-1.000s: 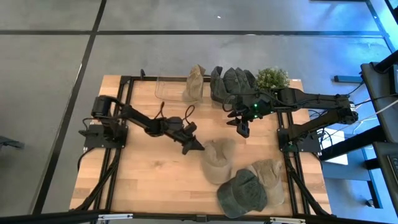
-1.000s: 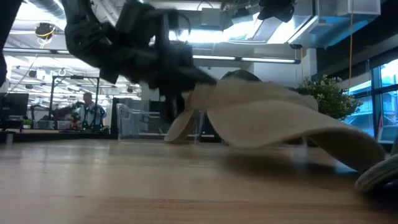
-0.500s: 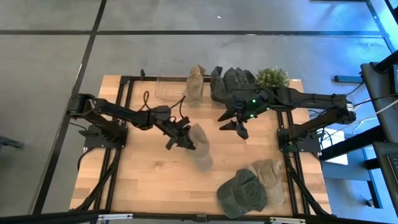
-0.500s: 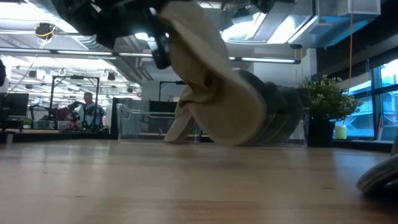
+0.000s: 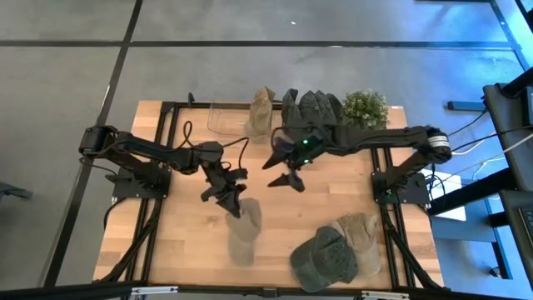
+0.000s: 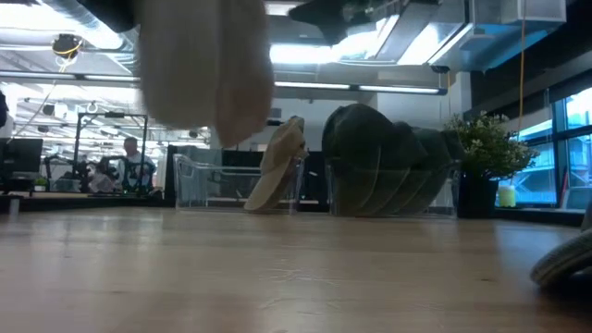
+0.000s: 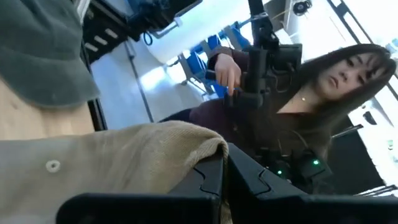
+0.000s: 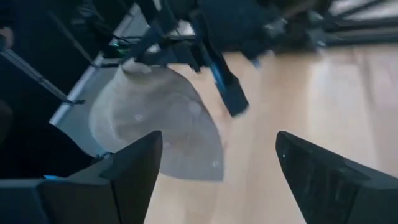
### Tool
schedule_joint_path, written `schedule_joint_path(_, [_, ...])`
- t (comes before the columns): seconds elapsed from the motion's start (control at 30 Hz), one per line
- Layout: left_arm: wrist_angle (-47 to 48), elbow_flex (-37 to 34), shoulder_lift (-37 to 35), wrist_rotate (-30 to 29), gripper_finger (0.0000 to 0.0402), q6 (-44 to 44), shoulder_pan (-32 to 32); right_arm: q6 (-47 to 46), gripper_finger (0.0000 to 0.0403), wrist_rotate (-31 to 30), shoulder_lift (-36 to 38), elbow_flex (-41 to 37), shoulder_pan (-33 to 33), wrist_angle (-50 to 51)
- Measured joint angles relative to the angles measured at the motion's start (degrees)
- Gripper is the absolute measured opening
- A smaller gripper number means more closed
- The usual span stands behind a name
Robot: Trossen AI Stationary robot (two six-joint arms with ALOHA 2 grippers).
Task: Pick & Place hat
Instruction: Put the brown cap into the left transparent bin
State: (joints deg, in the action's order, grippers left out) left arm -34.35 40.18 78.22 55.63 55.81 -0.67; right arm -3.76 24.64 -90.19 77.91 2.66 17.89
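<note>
High view, centre of frame: left gripper (image 5: 234, 204) pinches a tan hat (image 5: 244, 233), which hangs just below it above the table (image 5: 183, 242). Right gripper (image 5: 281, 171), spread wide and empty, hovers upper right of it.

High view: straight down over the whole worktop (image 5: 191, 242). Low view: level at worktop height, facing the room. Wrist views sit close; all four share the beige hat (image 5: 243, 232).
</note>
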Motion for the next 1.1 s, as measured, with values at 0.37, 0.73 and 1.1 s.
schedule_joint_path(0.37, [-2.46,0.00,-1.02,0.03,0.0003,0.07,-0.09,-0.34,0.0315,6.54,-9.71,-0.09,-2.17,-6.85])
schedule_joint_path(0.73, [-2.34,-0.04,-8.31,-2.79,0.0003,-5.79,-0.28,-0.83,0.0315,3.85,-10.65,-0.06,-1.25,-11.81])
schedule_joint_path(1.1, [-3.60,-0.02,-10.57,-4.54,0.0003,-10.88,-1.23,-12.97,0.0315,17.47,-13.30,-0.08,1.64,-22.56])
